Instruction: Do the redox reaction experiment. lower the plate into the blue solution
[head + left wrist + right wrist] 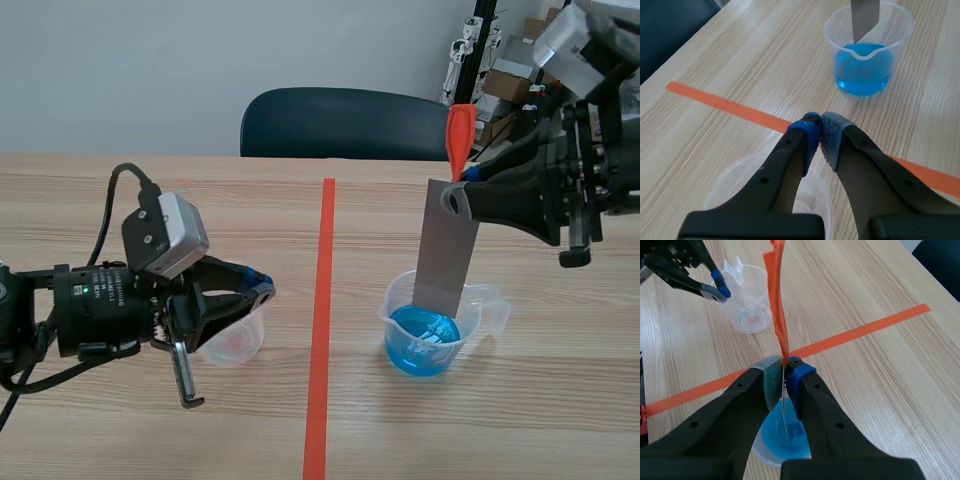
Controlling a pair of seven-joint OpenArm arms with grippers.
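- Fingers (pixel 771 380) of the right gripper (pixel 784 371) are clenched on the top edge of the plate (pixel 445 255), by its orange tag (pixel 459 135).
- Plate hangs upright, long axis vertical, straight below that gripper.
- Lower edge is already inside the beaker (pixel 396 305) rim, right over the blue solution (pixel 422 340); we can't tell if it touches.
- We judge a straight descent suffices.
- Left gripper (pixel 819 131) is pinched closed on nothing, over the clear cup (pixel 238 345), well apart.
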